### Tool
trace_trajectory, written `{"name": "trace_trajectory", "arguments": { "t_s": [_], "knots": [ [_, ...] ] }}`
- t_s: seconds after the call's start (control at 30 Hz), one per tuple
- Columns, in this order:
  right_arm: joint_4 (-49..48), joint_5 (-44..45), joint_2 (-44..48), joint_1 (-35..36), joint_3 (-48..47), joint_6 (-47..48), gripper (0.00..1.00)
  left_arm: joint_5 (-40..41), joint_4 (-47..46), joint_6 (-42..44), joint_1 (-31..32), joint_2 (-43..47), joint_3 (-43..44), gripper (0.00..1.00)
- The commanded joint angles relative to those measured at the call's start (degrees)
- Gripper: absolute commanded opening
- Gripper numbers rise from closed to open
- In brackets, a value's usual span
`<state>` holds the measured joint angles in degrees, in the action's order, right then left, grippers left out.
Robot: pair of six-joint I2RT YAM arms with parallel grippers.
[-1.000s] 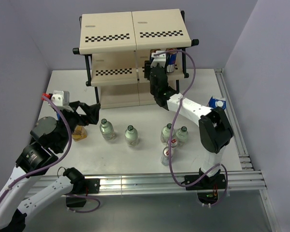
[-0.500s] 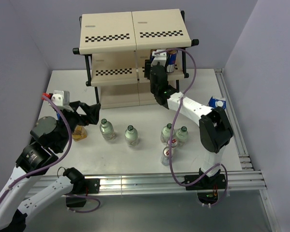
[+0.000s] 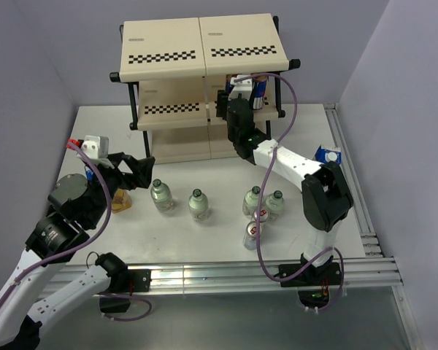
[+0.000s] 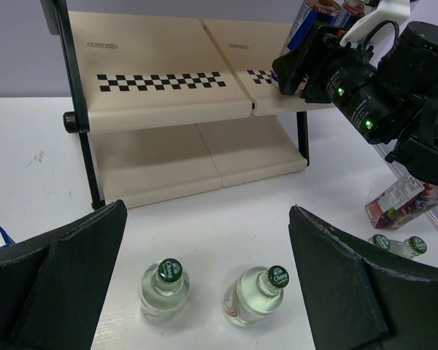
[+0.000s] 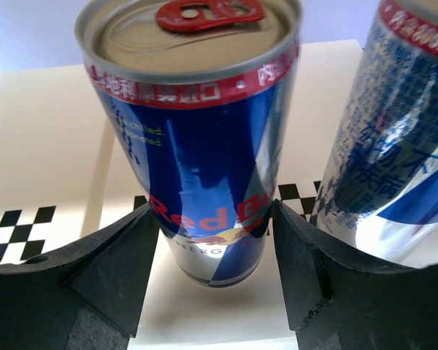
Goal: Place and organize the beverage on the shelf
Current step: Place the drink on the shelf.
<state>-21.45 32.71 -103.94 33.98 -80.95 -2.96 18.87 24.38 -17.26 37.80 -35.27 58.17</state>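
Observation:
The shelf [image 3: 204, 44] stands at the back of the table. My right gripper [image 3: 241, 93] reaches into its middle tier. In the right wrist view the right gripper [image 5: 215, 211] is open, its fingers close on either side of a silver-blue-red can [image 5: 197, 146] that stands upright on the cream tier [image 5: 44, 146]. A second can [image 5: 394, 131] stands just to its right. My left gripper [image 4: 206, 211] hangs wide open and empty above two green-capped bottles [image 4: 163, 292] [image 4: 254, 295]. From above, the left gripper [image 3: 139, 171] sits left of those bottles [image 3: 160, 195] [image 3: 198, 204].
Two more bottles [image 3: 252, 200] [image 3: 276, 204] and two loose cans [image 3: 253, 235] stand in front of the right arm's base. A purple carton [image 4: 405, 204] lies near the right edge [image 3: 327, 155]. A yellow carton [image 3: 120, 200] is partly hidden under the left arm.
The left arm has shifted slightly, its gripper still wide open. The right arm stays at the middle tier with almost no movement.

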Motion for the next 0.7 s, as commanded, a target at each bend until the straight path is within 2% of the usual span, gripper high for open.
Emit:
{"name": "trace_trajectory", "arguments": {
  "t_s": [0.0,0.17,0.33,0.67],
  "knots": [
    [-1.75,-0.01,3.04,0.21,-0.09,-0.91,0.7,-2.0,-1.71,0.47,-0.54,0.02,0.28,0.99],
    [-2.1,0.51,4.36,0.56,1.31,-1.61,0.74,-2.09,-1.97,0.64,-0.54,0.55,0.1,0.99],
    [-2.1,1.04,5.85,0.92,2.2,-2.31,0.84,-2.35,-1.62,0.56,-0.71,-0.24,0.36,1.0],
    [-1.49,0.34,11.3,2.15,7.1,-4.15,0.86,-1.12,-1.53,0.38,-1.15,-0.24,0.27,1.0]
  ]
}}
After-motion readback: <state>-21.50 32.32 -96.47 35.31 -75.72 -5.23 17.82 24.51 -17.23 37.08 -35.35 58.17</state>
